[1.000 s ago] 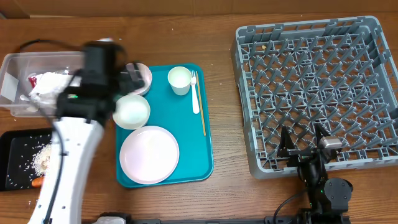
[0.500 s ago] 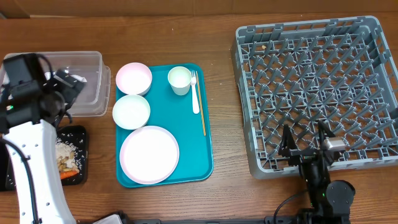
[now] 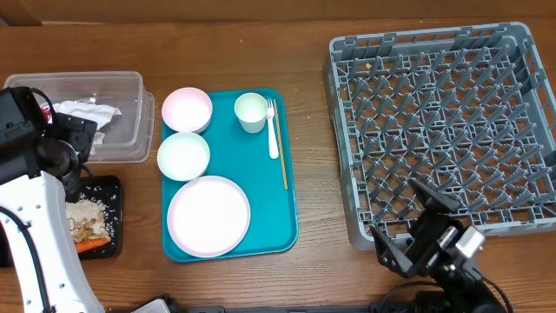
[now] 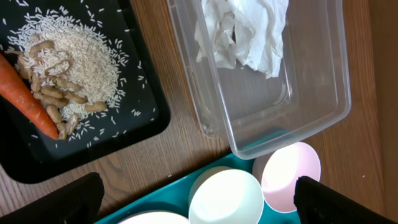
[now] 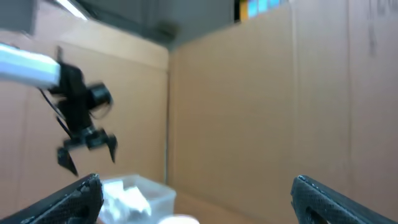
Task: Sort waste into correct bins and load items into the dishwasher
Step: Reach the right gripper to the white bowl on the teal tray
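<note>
The clear tub (image 3: 130, 130) holds a crumpled napkin (image 3: 87, 113), which also shows in the left wrist view (image 4: 245, 31). The black tray (image 3: 111, 217) holds beige scraps (image 4: 74, 56) and a carrot piece (image 4: 28, 96). My left gripper (image 3: 85, 148) hangs open and empty over the gap between tub and black tray. The teal tray (image 3: 278, 217) carries two bowls (image 3: 187, 109) (image 3: 183, 155), a plate (image 3: 208, 215), a cup (image 3: 250, 110), a fork (image 3: 273, 130) and a stick (image 3: 283, 161). My right gripper (image 3: 407, 222) is open and empty at the front edge of the grey rack (image 3: 443, 130). I see a bit of red wrapper in the clear tub.
The right wrist view points level across the table at cardboard walls, with the left arm (image 5: 81, 124) and the tub (image 5: 134, 193) in the distance. The rack holds no dishes. Bare wood lies between the teal tray and the rack.
My left arm has swung left from the bowls to over the tub and black tray, and the napkin now lies uncovered in the tub. My right gripper has tilted and shifted left at the rack's front.
</note>
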